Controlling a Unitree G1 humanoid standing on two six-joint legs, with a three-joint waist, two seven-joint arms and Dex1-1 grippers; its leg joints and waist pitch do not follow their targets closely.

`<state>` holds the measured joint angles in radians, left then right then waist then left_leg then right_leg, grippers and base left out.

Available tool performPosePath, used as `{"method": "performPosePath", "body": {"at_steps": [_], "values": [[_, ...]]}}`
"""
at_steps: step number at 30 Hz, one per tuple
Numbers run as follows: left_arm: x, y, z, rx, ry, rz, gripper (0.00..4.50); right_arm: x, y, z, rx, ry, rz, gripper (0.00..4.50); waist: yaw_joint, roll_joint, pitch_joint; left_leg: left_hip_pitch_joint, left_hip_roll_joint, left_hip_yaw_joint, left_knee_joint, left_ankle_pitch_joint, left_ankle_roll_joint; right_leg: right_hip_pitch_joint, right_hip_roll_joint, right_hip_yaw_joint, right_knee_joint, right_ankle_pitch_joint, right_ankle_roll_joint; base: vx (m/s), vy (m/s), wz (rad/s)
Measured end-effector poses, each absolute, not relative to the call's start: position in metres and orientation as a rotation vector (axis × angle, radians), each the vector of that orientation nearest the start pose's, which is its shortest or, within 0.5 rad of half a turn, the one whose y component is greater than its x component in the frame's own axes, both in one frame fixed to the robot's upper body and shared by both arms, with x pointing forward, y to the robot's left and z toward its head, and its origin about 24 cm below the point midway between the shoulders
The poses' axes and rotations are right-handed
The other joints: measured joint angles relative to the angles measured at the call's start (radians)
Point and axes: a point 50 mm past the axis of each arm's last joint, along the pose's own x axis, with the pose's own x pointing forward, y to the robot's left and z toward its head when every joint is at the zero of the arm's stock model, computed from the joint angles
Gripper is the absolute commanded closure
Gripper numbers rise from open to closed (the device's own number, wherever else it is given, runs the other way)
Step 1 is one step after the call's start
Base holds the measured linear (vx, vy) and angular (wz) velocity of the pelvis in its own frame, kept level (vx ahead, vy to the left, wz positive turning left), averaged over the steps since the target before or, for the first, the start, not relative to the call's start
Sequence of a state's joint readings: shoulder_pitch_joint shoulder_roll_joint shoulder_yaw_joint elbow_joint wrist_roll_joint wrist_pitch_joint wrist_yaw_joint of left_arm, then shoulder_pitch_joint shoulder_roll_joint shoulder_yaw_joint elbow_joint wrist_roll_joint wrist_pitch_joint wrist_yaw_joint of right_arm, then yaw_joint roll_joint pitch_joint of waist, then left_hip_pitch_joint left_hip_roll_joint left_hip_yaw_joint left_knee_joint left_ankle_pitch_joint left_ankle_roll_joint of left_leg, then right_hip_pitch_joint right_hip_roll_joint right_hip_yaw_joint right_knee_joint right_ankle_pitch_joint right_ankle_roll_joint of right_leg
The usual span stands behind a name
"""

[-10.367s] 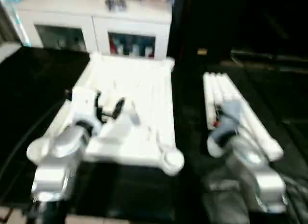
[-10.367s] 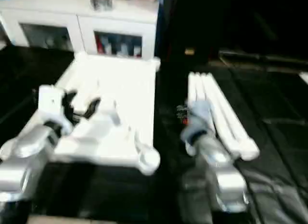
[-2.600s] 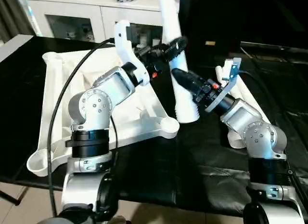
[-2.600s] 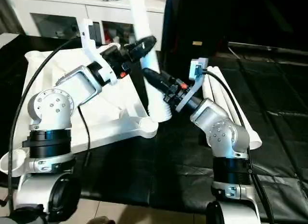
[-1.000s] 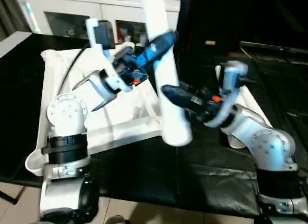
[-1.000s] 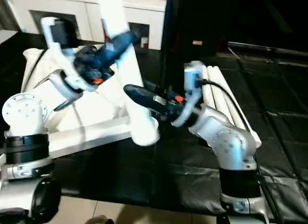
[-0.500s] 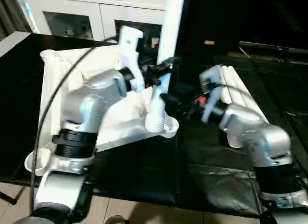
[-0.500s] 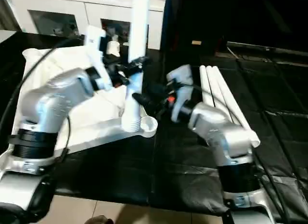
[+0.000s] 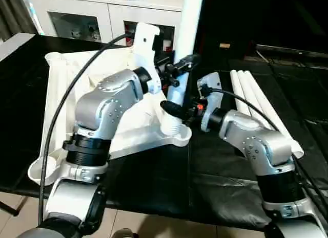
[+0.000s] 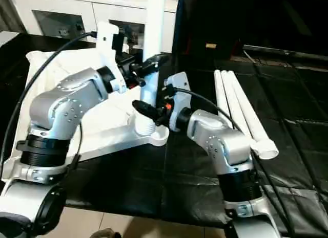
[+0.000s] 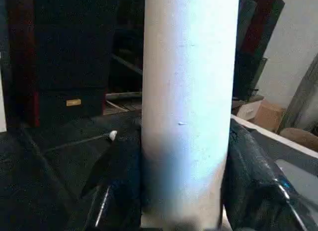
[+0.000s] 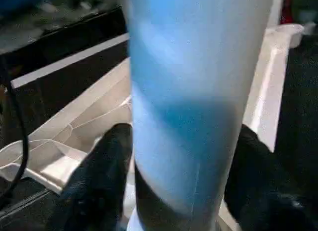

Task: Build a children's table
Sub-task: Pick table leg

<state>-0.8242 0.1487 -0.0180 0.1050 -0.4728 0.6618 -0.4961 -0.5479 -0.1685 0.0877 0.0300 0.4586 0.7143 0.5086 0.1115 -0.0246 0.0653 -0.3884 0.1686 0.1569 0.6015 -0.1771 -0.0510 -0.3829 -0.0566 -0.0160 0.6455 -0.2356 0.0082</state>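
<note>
1. While the tabletop [image 9: 66, 94] lies upside down on the black surface, left of centre in the head view, one leg [image 9: 182, 48] stands nearly upright at its near right corner socket [image 9: 177, 133], its threaded end sitting in or right at that socket.
2. Holding the leg higher up, the left gripper [image 9: 177, 74] has its black fingers [image 11: 248, 176] closed on either side of the white shaft, seemingly to keep it vertical so the thread can meet the socket squarely.
3. Lower down, the right gripper [image 9: 177, 109] reaches in from the right; its fingers [image 12: 94, 181] stand on both sides of the shaft just above the socket, though whether they press it or merely bracket it I cannot tell.
4. Two holds at different heights likely guard against tilt while the leg is seated or turned.
5. Three more legs [image 9: 256, 102] lie side by side at the right of the frame, near but apart from the tabletop, waiting for the other corners.
6. A white cabinet [image 9: 92, 18] stands along the upper edge, uninvolved.
</note>
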Motion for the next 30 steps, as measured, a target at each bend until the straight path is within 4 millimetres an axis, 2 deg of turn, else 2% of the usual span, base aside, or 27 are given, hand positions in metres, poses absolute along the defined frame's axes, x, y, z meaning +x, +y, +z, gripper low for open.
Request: {"method": "performPosePath", "body": {"at_steps": [8,23,24,26,30], "values": [[0.343,0.069,0.211,-0.167,-0.031,-0.901,2.68,0.317,-0.080,0.126,0.212,0.251,0.866,2.54,0.000,0.000,0.000,0.000,0.000,0.000,0.000,0.000,0.000,0.000,0.000,0.000,0.000,0.000,0.000,0.000,0.000,0.00],[0.344,0.070,0.211,-0.166,-0.023,-0.895,2.68,0.315,-0.076,0.126,0.284,0.273,0.888,2.59,0.002,0.000,0.000,0.000,0.000,0.000,0.000,0.000,0.000,0.000,0.000,0.000,0.000,0.000,0.000,0.000,0.000,0.00],[0.344,0.070,0.211,-0.169,-0.024,-0.895,2.33,0.315,-0.076,0.126,0.291,0.271,0.894,2.59,0.002,0.000,0.000,0.000,0.000,0.000,0.000,0.000,0.000,0.000,0.000,0.000,0.000,0.000,0.000,0.000,0.000,0.00],[0.344,0.071,0.213,-0.205,-0.027,-0.896,1.98,0.314,-0.077,0.128,0.307,0.263,0.923,2.59,0.001,0.000,0.000,0.000,0.000,0.000,0.000,0.000,0.000,0.000,0.000,0.000,0.000,0.000,0.000,0.000,0.000,0.00],[0.344,0.076,0.220,-0.288,-0.048,-0.921,1.78,0.314,-0.083,0.130,0.314,0.255,0.957,2.60,0.001,0.000,0.000,0.000,0.000,0.000,0.000,0.000,0.000,0.000,0.000,0.000,0.000,0.000,0.000,0.000,0.000,0.00]]}}
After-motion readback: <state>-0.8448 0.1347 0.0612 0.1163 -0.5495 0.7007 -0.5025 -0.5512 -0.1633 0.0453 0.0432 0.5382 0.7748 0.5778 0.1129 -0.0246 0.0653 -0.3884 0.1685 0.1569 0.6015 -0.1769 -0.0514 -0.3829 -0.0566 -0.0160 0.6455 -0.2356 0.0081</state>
